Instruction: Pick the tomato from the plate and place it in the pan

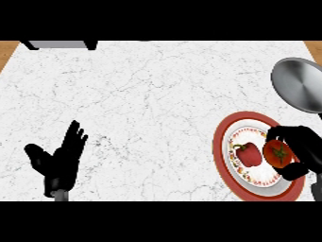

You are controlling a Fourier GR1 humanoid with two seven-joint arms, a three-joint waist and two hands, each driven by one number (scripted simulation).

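The right hand (308, 152) comes in at the lower right edge, its black fingers (283, 132) curled over the tomato (277, 153) from the far side while the thumb closes under it from the near side. The tomato is thus pinched between them and sits on the plate (226, 163), or only just above it; I cannot tell which. The grip looks set for a lift, judging by how the fingers wrap the fruit's rounded flank instead of pressing on its top.

The tomato is smooth, glossy and round, with a dark green star of a stem facing up. Just to the left of the fingertips lies a red pepper (247, 154), darker and lobed, with a green stalk. It appears clear of the hand. The plate is round, with a broad red rim and a white patterned inner band.

Beyond the fingers, further along the worktop (142, 99), waits the pan (304, 84): shallow, brushed grey metal, its dark handle pointing back toward the wrist. The worktop is white veined marble.

The left hand (57, 158) rests at the lower left, fingers straight and spread, holding nothing.
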